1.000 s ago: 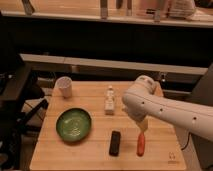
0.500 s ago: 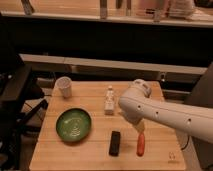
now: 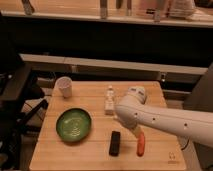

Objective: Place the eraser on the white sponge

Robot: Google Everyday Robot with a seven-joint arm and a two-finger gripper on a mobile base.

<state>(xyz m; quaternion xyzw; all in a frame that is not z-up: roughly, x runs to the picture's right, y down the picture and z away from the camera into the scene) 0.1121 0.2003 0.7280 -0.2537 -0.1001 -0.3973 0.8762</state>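
Wooden table [image 3: 90, 162], seen from the front and above. Clock bearings are taken from the table centre.

- Eraser [image 3: 115, 143]: black flat block lying at 6 o'clock near the front edge, long side running front to back. Nothing touches it.
- Carrot [image 3: 141, 142]: orange-red, at 5 o'clock, just beside the eraser on its 3 o'clock side and roughly parallel to it, with a narrow strip of wood between them.
- Plate [image 3: 74, 124]: green and round, at 8 o'clock, apart from the eraser.
- Cup [image 3: 64, 86]: white and upright, at 10 o'clock near the back-left corner.
- Bottle figure [image 3: 109, 99]: white and upright, just off centre toward 12 o'clock.
- Arm [image 3: 165, 122]: a thick white link comes in from 3 o'clock and crosses the right half of the table. Its rounded end sits near centre, close by the bottle figure.
- Gripper [image 3: 134, 131]: a pale tapered piece under the arm's end, pointing down just above the back tip of the carrot, at 1 o'clock from the eraser. Open or closed: cannot tell. It carries nothing that can be seen.
- White sponge: cannot pick it out. The arm covers the table from centre toward 3 o'clock.

The eraser is flat on the wood.
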